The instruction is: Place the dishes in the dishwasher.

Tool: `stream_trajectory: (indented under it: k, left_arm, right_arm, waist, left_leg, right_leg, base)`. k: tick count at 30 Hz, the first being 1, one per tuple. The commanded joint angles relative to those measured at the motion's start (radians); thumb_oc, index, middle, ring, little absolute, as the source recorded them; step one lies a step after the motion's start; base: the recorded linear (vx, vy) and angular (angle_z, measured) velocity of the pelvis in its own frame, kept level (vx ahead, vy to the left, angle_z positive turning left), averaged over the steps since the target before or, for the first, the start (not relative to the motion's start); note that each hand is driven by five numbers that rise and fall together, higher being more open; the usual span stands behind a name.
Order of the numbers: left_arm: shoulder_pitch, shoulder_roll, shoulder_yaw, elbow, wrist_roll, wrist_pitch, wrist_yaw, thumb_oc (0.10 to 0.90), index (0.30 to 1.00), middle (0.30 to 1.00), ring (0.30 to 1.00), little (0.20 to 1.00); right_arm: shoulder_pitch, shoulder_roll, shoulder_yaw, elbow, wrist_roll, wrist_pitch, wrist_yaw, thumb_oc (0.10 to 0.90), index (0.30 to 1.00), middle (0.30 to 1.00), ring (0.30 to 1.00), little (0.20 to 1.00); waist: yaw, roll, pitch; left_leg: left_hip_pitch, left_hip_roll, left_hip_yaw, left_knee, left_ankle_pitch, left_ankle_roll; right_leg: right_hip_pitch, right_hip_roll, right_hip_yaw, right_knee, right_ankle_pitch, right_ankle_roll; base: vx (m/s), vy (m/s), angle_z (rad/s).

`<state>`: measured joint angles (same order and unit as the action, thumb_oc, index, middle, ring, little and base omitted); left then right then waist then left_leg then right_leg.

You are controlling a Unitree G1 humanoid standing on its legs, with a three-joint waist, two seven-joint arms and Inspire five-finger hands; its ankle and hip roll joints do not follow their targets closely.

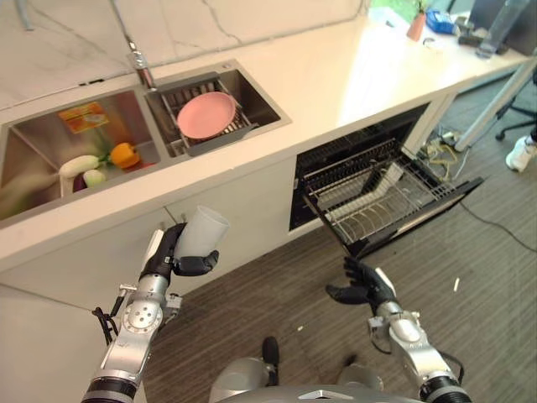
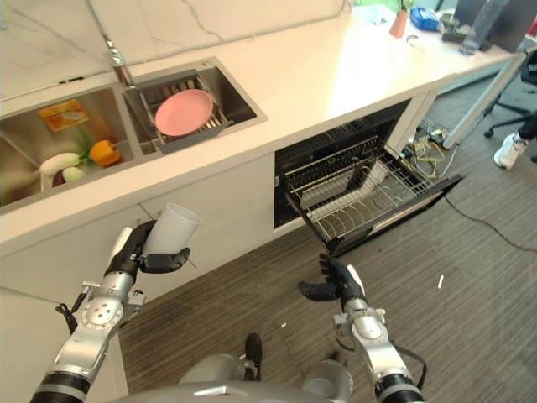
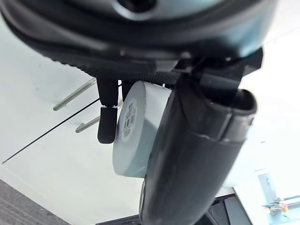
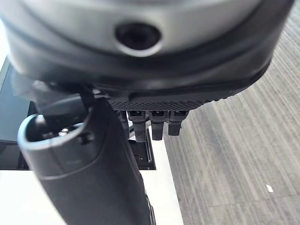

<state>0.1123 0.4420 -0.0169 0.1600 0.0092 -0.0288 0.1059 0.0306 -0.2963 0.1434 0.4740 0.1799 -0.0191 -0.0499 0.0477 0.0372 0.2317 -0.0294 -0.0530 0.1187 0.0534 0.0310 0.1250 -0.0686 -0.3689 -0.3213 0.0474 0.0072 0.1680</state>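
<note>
- My left hand is raised in front of the cabinet below the counter, forearm angled up and wrist bent, with fingers and thumb curled round a white cup.
- I hold the cup tilted, its open mouth pointing up and away from me; my wrist view shows its base clamped between thumb and fingers.
- My right hand hangs lower over the grey floor, just in front of the dishwasher rack, palm turned inward. Its fingers are relaxed and spread, and it holds nothing.
- Past my right hand, the dishwasher stands open under the counter, its wire rack pulled out over the floor.
- Farther off, on the white counter, a pink plate lies in a drainer basket in the right basin of the sink.
- The left basin holds vegetables, among them an orange pepper.
- At the far right edge a person's shoe rests on the floor.
</note>
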Motion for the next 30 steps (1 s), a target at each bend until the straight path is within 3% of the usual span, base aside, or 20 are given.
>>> stream_trajectory:
  k: [1, 3, 4, 5, 9, 12, 15, 16, 18, 19, 20, 23, 25, 28, 29, 30]
  left_arm:
    - [-0.028, 0.037, 0.033, -0.148, 0.004, -0.109, 0.061, 0.400, 0.300, 0.300, 0.300, 0.300]
    - [-0.035, 0.039, 0.033, -0.149, 0.004, -0.108, 0.060, 0.400, 0.300, 0.300, 0.300, 0.300]
    - [-0.035, 0.034, 0.033, -0.144, 0.010, -0.108, 0.061, 0.400, 0.300, 0.300, 0.300, 0.300]
    - [-0.038, 0.030, 0.030, -0.136, 0.007, -0.107, 0.064, 0.400, 0.300, 0.300, 0.300, 0.300]
    - [-0.035, 0.009, 0.021, -0.113, -0.012, -0.110, 0.064, 0.400, 0.300, 0.300, 0.300, 0.300]
    - [-0.040, 0.004, 0.012, -0.109, -0.028, -0.105, 0.050, 0.400, 0.300, 0.300, 0.300, 0.300]
    - [-0.056, -0.009, 0.002, -0.095, -0.047, -0.105, 0.057, 0.400, 0.300, 0.300, 0.300, 0.300]
    - [-0.067, -0.008, -0.001, -0.098, -0.049, -0.105, 0.057, 0.400, 0.300, 0.300, 0.300, 0.300]
    - [-0.064, -0.013, -0.005, -0.101, -0.042, -0.105, 0.057, 0.400, 0.300, 0.300, 0.300, 0.300]
    - [-0.063, -0.014, -0.005, -0.100, -0.041, -0.105, 0.057, 0.400, 0.300, 0.300, 0.300, 0.300]
    - [-0.076, -0.011, -0.024, -0.102, -0.039, -0.109, 0.056, 0.400, 0.300, 0.300, 0.300, 0.300]
    - [-0.102, -0.003, -0.053, -0.091, -0.024, -0.116, 0.057, 0.400, 0.300, 0.300, 0.300, 0.300]
    - [-0.104, 0.005, -0.066, -0.101, -0.023, -0.118, 0.045, 0.400, 0.300, 0.300, 0.300, 0.300]
    - [-0.107, 0.006, -0.086, -0.109, -0.017, -0.126, 0.025, 0.400, 0.300, 0.300, 0.300, 0.300]
    - [-0.098, 0.015, -0.089, -0.114, -0.008, -0.122, 0.016, 0.400, 0.300, 0.300, 0.300, 0.300]
    - [-0.097, 0.017, -0.089, -0.115, -0.008, -0.121, 0.016, 0.400, 0.300, 0.300, 0.300, 0.300]
  right_arm:
    - [-0.074, -0.059, -0.058, -0.099, 0.021, -0.073, -0.028, 0.800, 0.900, 0.900, 0.900, 0.900]
    - [-0.072, -0.062, -0.060, -0.114, 0.022, -0.073, -0.025, 0.800, 0.900, 0.900, 0.900, 0.900]
    - [-0.060, -0.063, -0.060, -0.137, 0.027, -0.078, -0.020, 0.800, 0.900, 0.900, 0.900, 0.900]
    - [-0.052, -0.066, -0.057, -0.146, 0.030, -0.078, -0.016, 0.800, 0.900, 0.900, 0.900, 0.900]
    - [-0.015, -0.089, -0.060, -0.191, 0.044, -0.084, 0.004, 0.800, 0.900, 0.900, 0.900, 0.900]
    - [-0.002, -0.104, -0.068, -0.231, 0.068, -0.095, 0.005, 0.800, 0.900, 0.900, 0.900, 0.900]
    - [0.003, -0.117, -0.078, -0.259, 0.091, -0.105, -0.006, 0.800, 0.900, 0.900, 0.900, 0.900]
    - [-0.006, -0.119, -0.085, -0.268, 0.095, -0.106, -0.022, 0.800, 0.900, 0.900, 0.900, 0.900]
    - [-0.017, -0.118, -0.092, -0.276, 0.111, -0.112, -0.023, 0.800, 0.900, 0.900, 0.900, 0.900]
    - [-0.016, -0.119, -0.092, -0.276, 0.112, -0.112, -0.023, 0.800, 0.900, 0.900, 0.900, 0.900]
    - [-0.022, -0.125, -0.091, -0.280, 0.113, -0.119, -0.030, 0.800, 0.900, 0.900, 0.900, 0.900]
    - [-0.032, -0.134, -0.104, -0.278, 0.098, -0.135, -0.064, 0.800, 0.900, 0.900, 0.900, 0.900]
    - [-0.025, -0.119, -0.104, -0.296, 0.098, -0.132, -0.047, 0.800, 0.900, 0.900, 0.900, 0.900]
    - [-0.011, -0.101, -0.129, -0.313, 0.097, -0.137, -0.044, 0.800, 0.900, 0.900, 0.900, 0.900]
    - [-0.008, -0.083, -0.140, -0.321, 0.096, -0.131, -0.038, 0.800, 0.900, 0.900, 0.900, 0.900]
    - [-0.008, -0.082, -0.140, -0.322, 0.096, -0.131, -0.038, 0.800, 0.900, 0.900, 0.900, 0.900]
  waist:
    - [-0.003, -0.021, -0.021]
    - [0.002, -0.030, -0.026]
    - [0.000, -0.052, -0.042]
    - [-0.003, -0.056, -0.049]
    - [-0.013, -0.051, -0.062]
    - [-0.019, -0.038, -0.054]
    - [-0.020, -0.044, -0.025]
    - [-0.015, -0.045, -0.018]
    - [-0.008, -0.032, -0.023]
    - [-0.005, -0.033, -0.025]
    - [-0.005, -0.010, -0.029]
    - [0.007, 0.003, -0.022]
    - [0.000, 0.031, -0.036]
    - [-0.015, 0.031, -0.069]
    - [-0.014, 0.023, -0.080]
    - [-0.010, 0.019, -0.079]
  left_leg:
    - [0.118, 0.102, -0.046, 0.068, -0.194, -0.147]
    - [0.124, 0.104, -0.043, 0.069, -0.202, -0.155]
    - [0.131, 0.124, -0.040, 0.078, -0.204, -0.171]
    - [0.136, 0.142, -0.043, 0.082, -0.202, -0.180]
    - [0.139, 0.200, -0.068, 0.118, -0.171, -0.207]
    - [0.078, 0.237, -0.125, 0.277, -0.077, -0.223]
    - [-0.007, 0.217, -0.167, 0.434, 0.006, -0.221]
    - [-0.051, 0.193, -0.175, 0.425, -0.014, -0.223]
    - [-0.064, 0.156, -0.207, 0.282, -0.080, -0.223]
    - [-0.054, 0.156, -0.204, 0.266, -0.078, -0.223]
    - [-0.078, 0.195, -0.191, 0.105, -0.018, -0.247]
    - [-0.115, 0.217, -0.140, -0.041, 0.051, -0.254]
    - [-0.059, 0.233, -0.115, -0.113, 0.075, -0.266]
    - [-0.017, 0.196, -0.084, -0.136, 0.055, -0.255]
    - [0.013, 0.163, -0.066, -0.138, 0.028, -0.224]
    - [0.016, 0.159, -0.061, -0.138, 0.027, -0.221]
  right_leg:
    - [-0.062, 0.007, 0.037, 0.096, 0.113, 0.036]
    - [-0.039, 0.009, 0.019, 0.061, 0.100, 0.039]
    - [-0.010, 0.031, 0.019, 0.039, 0.080, 0.037]
    - [-0.001, 0.050, 0.026, 0.039, 0.071, 0.029]
    - [0.025, 0.118, 0.036, 0.045, 0.036, -0.005]
    - [0.059, 0.180, 0.046, 0.040, -0.014, -0.059]
    - [0.103, 0.199, 0.041, 0.010, -0.034, -0.095]
    - [0.121, 0.199, 0.039, -0.017, -0.040, -0.092]
    - [0.126, 0.207, 0.060, -0.039, -0.044, -0.073]
    - [0.129, 0.206, 0.062, -0.042, -0.046, -0.072]
    - [0.146, 0.208, 0.053, -0.058, -0.053, -0.054]
    - [0.177, 0.204, 0.051, -0.080, -0.063, -0.039]
    - [0.187, 0.212, 0.053, -0.088, -0.060, -0.018]
    - [0.180, 0.161, 0.055, -0.089, -0.028, 0.015]
    - [0.168, 0.118, 0.066, -0.048, -0.021, 0.033]
    - [0.164, 0.112, 0.071, -0.042, -0.025, 0.036]
  base:
    - [0.12, -0.150, 0.09]
    - [0.16, -0.261, 0.16]
    - [0.23, -0.405, 0.14]
    - [0.19, -0.332, 0.07]
    - [0.16, -0.297, -0.07]
    - [0.07, -0.274, 0.02]
    - [0.04, -0.227, 0.05]
    - [0.16, -0.080, 0.00]
    - [0.17, 0.044, 0.00]
    - [0.17, 0.161, -0.20]
    - [0.12, 0.105, -0.28]
    - [0.15, 0.162, 0.00]
    - [0.14, 0.258, -0.36]
    - [0.13, 0.308, -0.53]
    - [0.17, 0.352, -0.57]
    - [0.13, 0.303, -0.62]
